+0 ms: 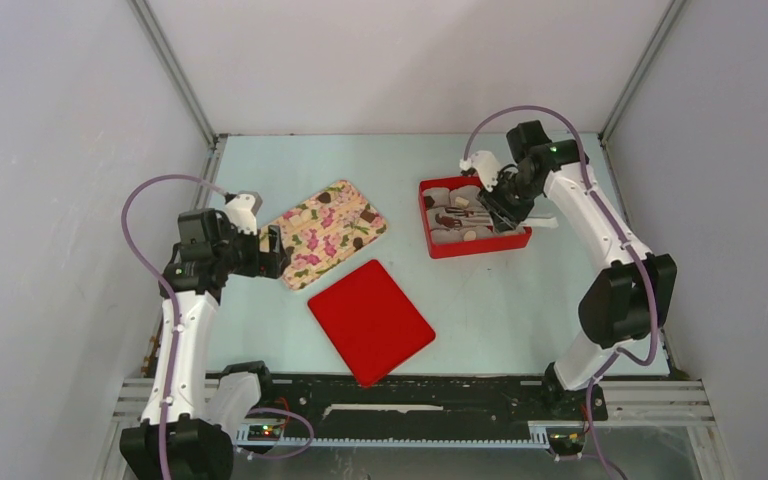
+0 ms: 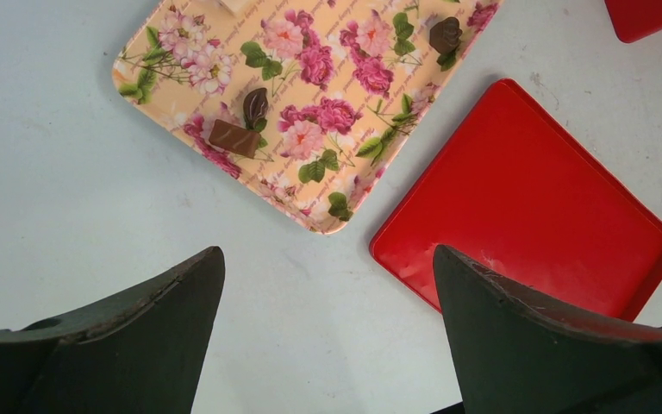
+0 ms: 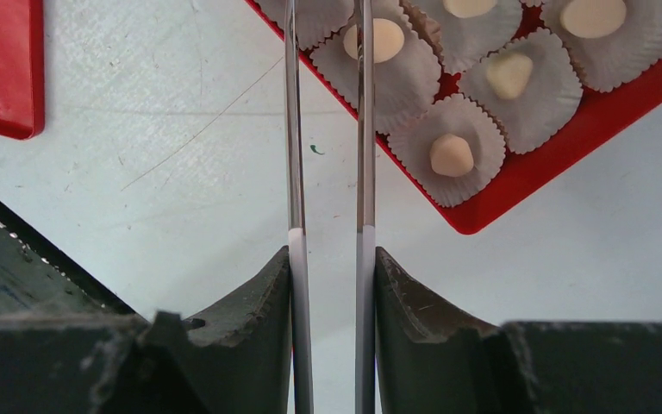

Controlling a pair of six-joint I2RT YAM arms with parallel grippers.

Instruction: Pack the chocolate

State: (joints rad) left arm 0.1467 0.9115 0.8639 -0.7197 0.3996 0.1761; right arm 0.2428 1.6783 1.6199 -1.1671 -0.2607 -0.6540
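Observation:
Dark chocolate pieces point(image 2: 233, 138) point(image 2: 255, 105) point(image 2: 445, 34) lie on the flowered tray point(image 2: 371, 103) point(image 1: 310, 245). Pale chocolate lumps point(image 3: 452, 155) point(image 3: 510, 73) sit in white paper cups inside the red box point(image 3: 517, 185) point(image 1: 473, 246). My right gripper point(image 3: 332, 254) point(image 1: 505, 205) is shut on metal tongs point(image 3: 293, 129). The two blades stand apart and reach over the box's near corner, crossing a cream piece point(image 3: 388, 39). Their tips run out of view. My left gripper point(image 2: 327, 254) point(image 1: 278, 250) hangs open over bare table, just short of the tray's near corner, with nothing between its fingers.
A flat red lid point(image 1: 370, 321) point(image 2: 526, 198) lies on the table between the tray and the arm bases, its edge close to my left gripper's right finger. Grey walls close in the table on three sides.

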